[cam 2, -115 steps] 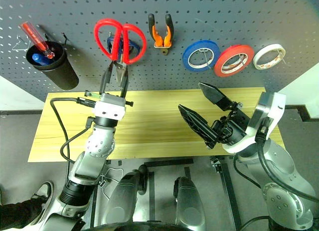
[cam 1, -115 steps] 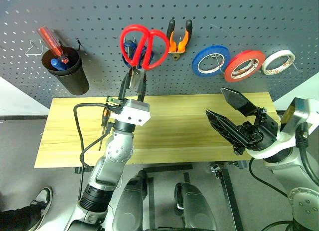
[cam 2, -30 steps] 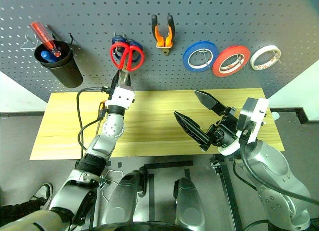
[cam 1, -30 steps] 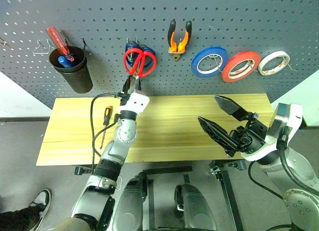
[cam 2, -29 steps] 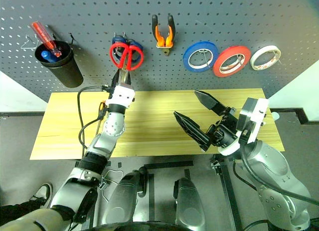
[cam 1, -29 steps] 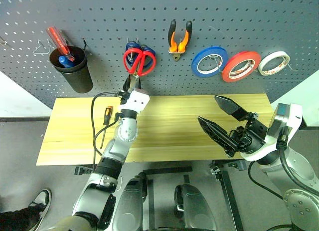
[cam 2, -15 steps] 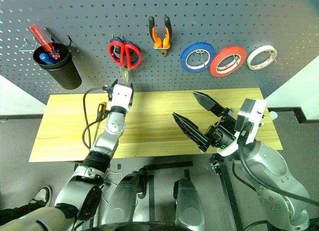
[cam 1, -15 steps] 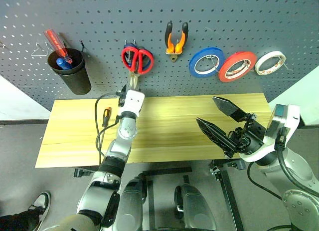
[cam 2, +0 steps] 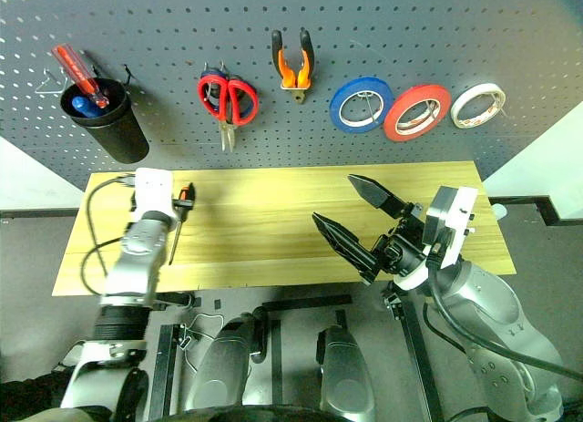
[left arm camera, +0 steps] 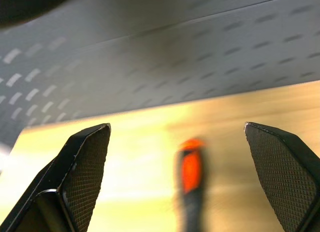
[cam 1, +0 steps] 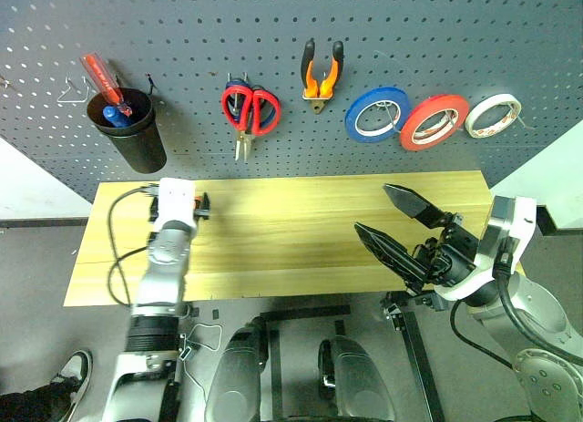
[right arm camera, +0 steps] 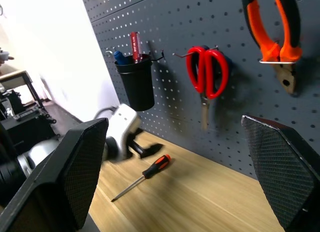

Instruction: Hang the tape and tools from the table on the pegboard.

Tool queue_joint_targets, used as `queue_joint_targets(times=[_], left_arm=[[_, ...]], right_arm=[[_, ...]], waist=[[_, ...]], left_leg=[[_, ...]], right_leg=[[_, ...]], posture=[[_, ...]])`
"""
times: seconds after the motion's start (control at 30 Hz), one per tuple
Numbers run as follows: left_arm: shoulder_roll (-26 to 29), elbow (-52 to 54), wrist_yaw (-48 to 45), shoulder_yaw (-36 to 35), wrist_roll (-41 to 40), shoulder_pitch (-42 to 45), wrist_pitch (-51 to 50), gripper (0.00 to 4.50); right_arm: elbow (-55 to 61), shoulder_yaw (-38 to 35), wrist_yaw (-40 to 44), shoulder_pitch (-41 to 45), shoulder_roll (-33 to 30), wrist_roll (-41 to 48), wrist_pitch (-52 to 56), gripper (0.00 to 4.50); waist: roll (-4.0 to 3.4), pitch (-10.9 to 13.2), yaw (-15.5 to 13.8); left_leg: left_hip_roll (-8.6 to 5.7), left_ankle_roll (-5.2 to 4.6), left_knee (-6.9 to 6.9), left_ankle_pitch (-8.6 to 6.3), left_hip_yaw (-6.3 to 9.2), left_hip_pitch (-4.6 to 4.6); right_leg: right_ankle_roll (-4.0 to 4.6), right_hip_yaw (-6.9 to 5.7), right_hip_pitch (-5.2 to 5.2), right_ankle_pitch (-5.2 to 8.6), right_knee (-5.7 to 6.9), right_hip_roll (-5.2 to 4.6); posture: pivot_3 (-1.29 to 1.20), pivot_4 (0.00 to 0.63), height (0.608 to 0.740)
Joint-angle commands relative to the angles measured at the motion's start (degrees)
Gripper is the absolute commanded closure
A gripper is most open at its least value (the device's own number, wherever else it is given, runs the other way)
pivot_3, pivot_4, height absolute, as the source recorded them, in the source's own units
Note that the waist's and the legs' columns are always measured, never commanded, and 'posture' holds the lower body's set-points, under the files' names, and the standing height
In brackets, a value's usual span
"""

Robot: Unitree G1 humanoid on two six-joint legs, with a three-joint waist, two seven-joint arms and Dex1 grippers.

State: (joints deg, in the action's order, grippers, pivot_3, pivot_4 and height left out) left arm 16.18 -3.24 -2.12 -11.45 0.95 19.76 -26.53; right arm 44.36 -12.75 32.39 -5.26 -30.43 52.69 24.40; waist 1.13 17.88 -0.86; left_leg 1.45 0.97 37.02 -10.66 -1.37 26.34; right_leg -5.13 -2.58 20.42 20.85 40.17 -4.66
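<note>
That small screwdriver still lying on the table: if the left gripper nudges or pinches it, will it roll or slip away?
The screwdriver lies flat on the table, and its rounded handle looks apt to roll if nudged sideways. Its thin shaft probably offers little grip; the thicker handle seems safer. It looks stiff and light.

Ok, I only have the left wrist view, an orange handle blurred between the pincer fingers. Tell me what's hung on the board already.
Observer: The red-handled steel scissors hang on the dark grey pegboard.
Operator: Now the rest.
Observer: The orange-and-black pliers and the flat red tape roll hang there too.
Operator: Check the right pincer.
Observer: The right pincer is open and empty above the light wooden table.
</note>
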Motion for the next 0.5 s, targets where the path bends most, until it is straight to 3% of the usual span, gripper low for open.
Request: queue_joint_targets(times=[0.03, 0.3, 0.5], left_arm=[[0.13, 0.17, -2.55, -1.95, -3.90, 0.60, -5.20, 0.03], [-1.12, -10.89, -6.13, 0.67, -5.80, 6.02, -5.60, 0.03], [-1.89, -13.57, -6.01, 1.31, -5.82, 7.95, -4.11, 0.03]], right_arm=[[0.56, 0.18, 0.59, -0.04, -0.11, 0.82, -0.59, 0.00], [1.26, -0.04, 0.14, 0.29, -1.07, 2.86, 0.97, 0.00], [2.02, -1.53, -0.34, -1.11, -2.64, 4.47, 1.63, 0.00]], waist=[[0.01, 0.00, -0.26], [0.03, 0.01, 0.14], [0.07, 0.03, 0.28]], left_leg=[[-0.03, -0.01, 0.01, -0.01, 0.00, 0.00], [0.01, -0.05, -0.02, -0.03, -0.01, 0.04], [0.02, -0.11, -0.05, -0.07, -0.05, 0.07]], right_leg=[[0.00, 0.00, -0.01, 0.00, 0.00, -0.03], [-0.03, 0.07, 0.03, -0.02, -0.05, -0.01], [-0.03, 0.13, 0.05, -0.02, -0.14, -0.03]], posture=[[0.02, 0.285, 0.714], [0.00, 0.307, 0.714], [-0.02, 0.317, 0.714]])
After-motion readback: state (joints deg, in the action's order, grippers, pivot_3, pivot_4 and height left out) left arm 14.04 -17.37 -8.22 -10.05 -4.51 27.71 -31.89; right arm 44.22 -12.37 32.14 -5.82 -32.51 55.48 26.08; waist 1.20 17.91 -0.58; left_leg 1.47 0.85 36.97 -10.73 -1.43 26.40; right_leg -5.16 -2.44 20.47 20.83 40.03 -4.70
